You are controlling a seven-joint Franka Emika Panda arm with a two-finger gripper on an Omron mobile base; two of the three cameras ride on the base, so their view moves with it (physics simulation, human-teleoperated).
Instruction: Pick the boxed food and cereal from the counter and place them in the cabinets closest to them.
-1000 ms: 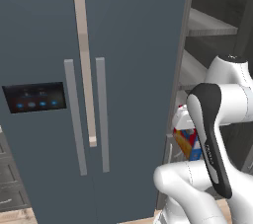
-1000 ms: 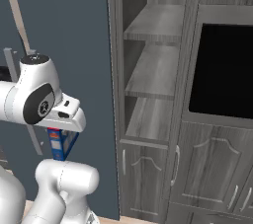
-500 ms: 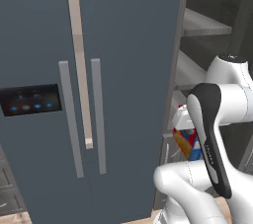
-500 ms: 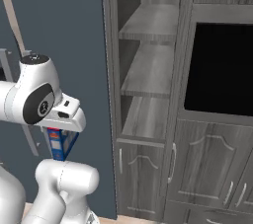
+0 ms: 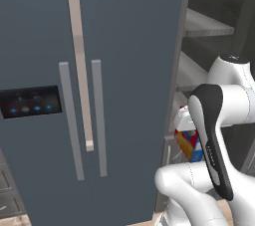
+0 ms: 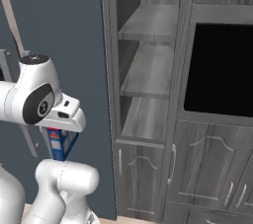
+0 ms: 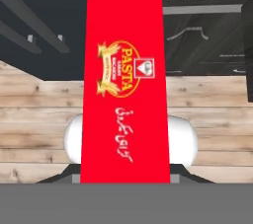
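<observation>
My gripper (image 6: 63, 128) is shut on the boxed food, a thin carton in red, orange-yellow and blue that hangs below the hand, in front of my own base. From the left base camera the boxed food peeks out behind the dark forearm. In the hand view its red face (image 7: 126, 85), with a gold pasta logo, runs up the middle between the fingertips. The dark wood-grain cabinets (image 6: 148, 77) stand to the right with open shelves; their shelves (image 5: 204, 26) also show at the right of the left base view. The cereal and the counter are out of view.
The blue-grey fridge (image 5: 99, 60) with long bar handles and a small display (image 5: 30, 103) rises right ahead. A black oven recess (image 6: 222, 70) sits in the cabinet wall, with panelled doors (image 6: 207, 168) below. A wooden floor (image 7: 44, 104) lies under the hand.
The whole picture has shifted slightly left and down, so the base has moved. The arm's pose and its hold on the boxed food are the same.
</observation>
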